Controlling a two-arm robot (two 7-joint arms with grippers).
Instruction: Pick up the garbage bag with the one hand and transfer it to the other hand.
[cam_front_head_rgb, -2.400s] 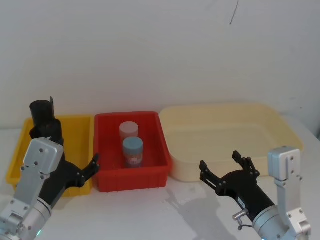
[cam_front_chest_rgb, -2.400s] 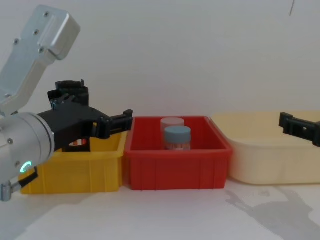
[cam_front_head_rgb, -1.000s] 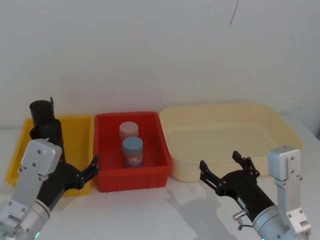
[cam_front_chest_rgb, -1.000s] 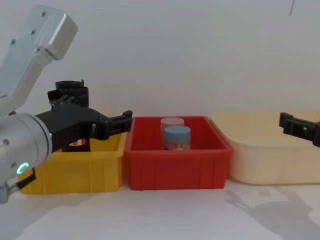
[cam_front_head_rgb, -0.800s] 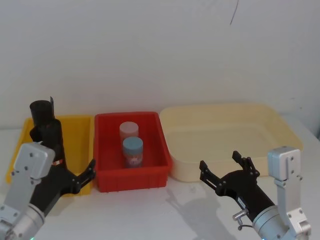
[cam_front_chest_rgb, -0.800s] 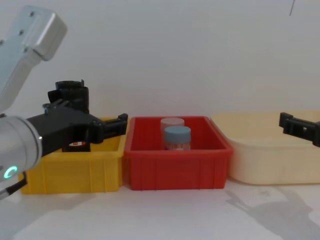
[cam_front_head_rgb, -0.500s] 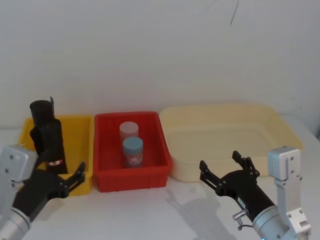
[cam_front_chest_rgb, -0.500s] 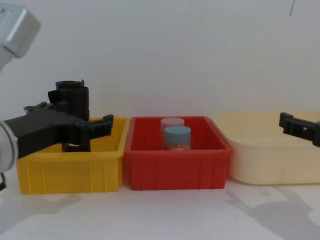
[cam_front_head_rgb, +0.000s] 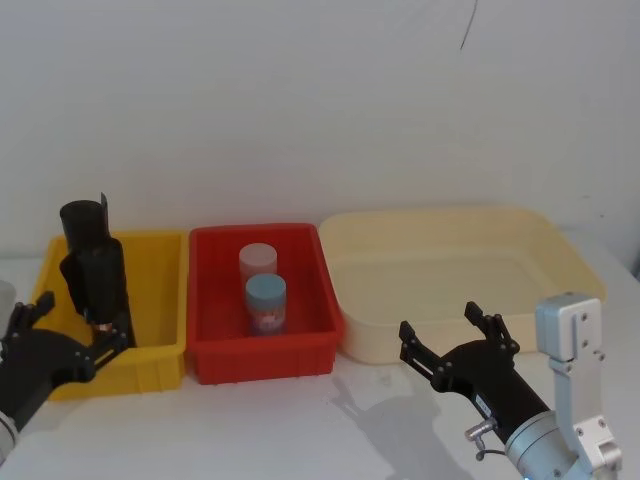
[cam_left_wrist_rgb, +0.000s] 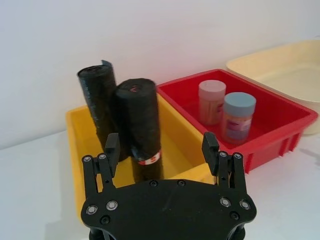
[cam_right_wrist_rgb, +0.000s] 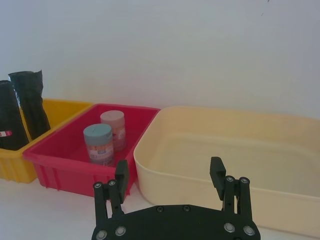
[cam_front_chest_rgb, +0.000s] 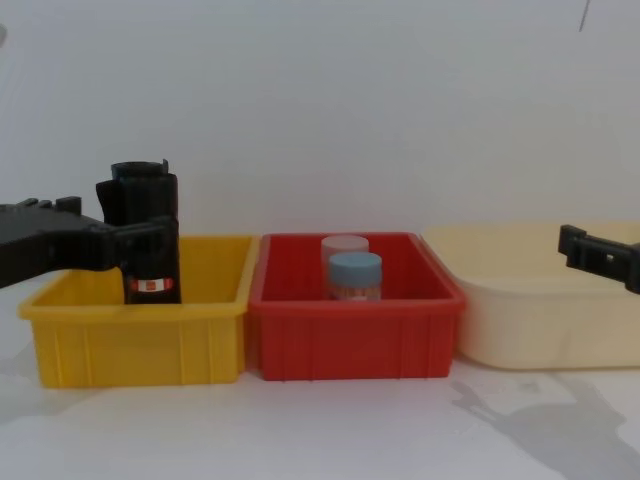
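Left hand (cam_left_wrist_rgb: 161, 144), black and two-fingered, sits at the lower left of the head view with its fingers spread wide and nothing between them. A moment earlier it hung over the near part of the yellow plastic bin (cam_front_chest_rgb: 140, 345) and covered the rolls; it has since drawn back to the frame's edge, off the bin. The glossy black garbage bag roll with the red-and-white label band (cam_left_wrist_rgb: 137, 120) stands as before at the left of that bin, ungripped, so the pick-up is probably not yet begun and this looks like a fresh line-up.

The left wrist view frames the bag between the two fingers, farther ahead. Just behind it and apparently touching stands a second black roll with a loose flap (cam_left_wrist_rgb: 96, 100). In the chest view the bin's near rim crosses just under the label band, so only the upper part stands free for a grip. The red plastic bin (cam_front_chest_rgb: 350, 340) sits right of the yellow one.

Bare white desk (cam_front_head_rgb: 330, 420) fills the lower centre, leaving room for the hand-over. The right hand (cam_front_head_rgb: 440, 322) hovers at lower right before the cream plastic tub (cam_front_head_rgb: 570, 270), fingers wide.
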